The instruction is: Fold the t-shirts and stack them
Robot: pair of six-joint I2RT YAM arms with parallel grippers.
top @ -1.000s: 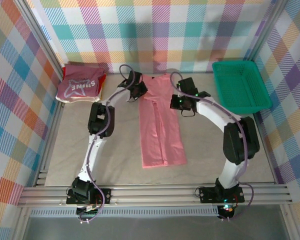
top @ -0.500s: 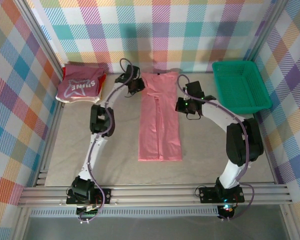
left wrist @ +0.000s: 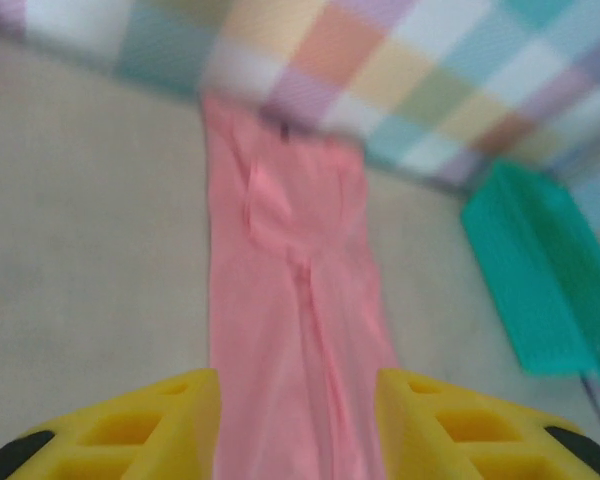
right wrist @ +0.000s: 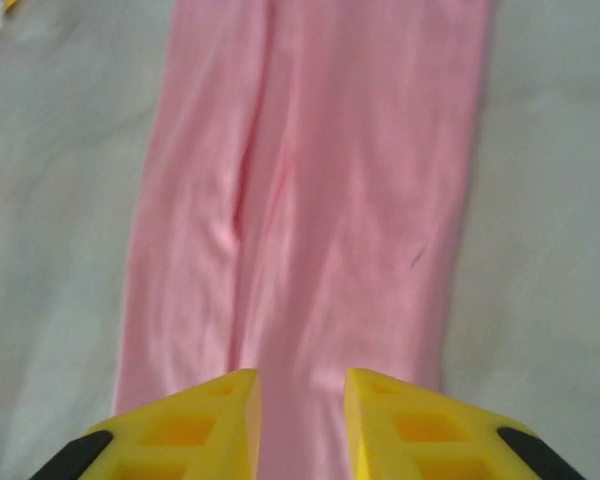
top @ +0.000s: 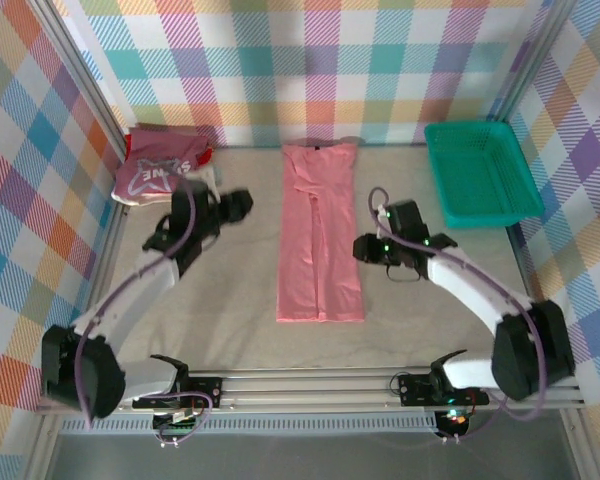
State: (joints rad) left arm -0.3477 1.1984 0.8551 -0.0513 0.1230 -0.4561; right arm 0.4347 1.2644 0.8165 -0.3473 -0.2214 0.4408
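The plain salmon-pink t-shirt (top: 320,235) lies flat in the middle of the table, folded into a long narrow strip running from the back wall toward me. The dark pink t-shirt with white lettering (top: 152,173) tops a folded pile at the back left, a red edge (top: 204,156) peeking out beside it. My left gripper (top: 240,204) hovers left of the strip, open and holding nothing; its wrist view looks along the salmon shirt (left wrist: 290,280). My right gripper (top: 363,247) sits just right of the strip, open and holding nothing, above the salmon cloth (right wrist: 310,190).
A green mesh basket (top: 480,172) stands at the back right, also seen in the left wrist view (left wrist: 540,270). Checked walls close in the back and both sides. Bare grey table (top: 430,320) lies on either side of the strip.
Both grippers have left the shirt's far end and drawn back toward me, the left swinging out to the left. The salmon strip lies straight and still.
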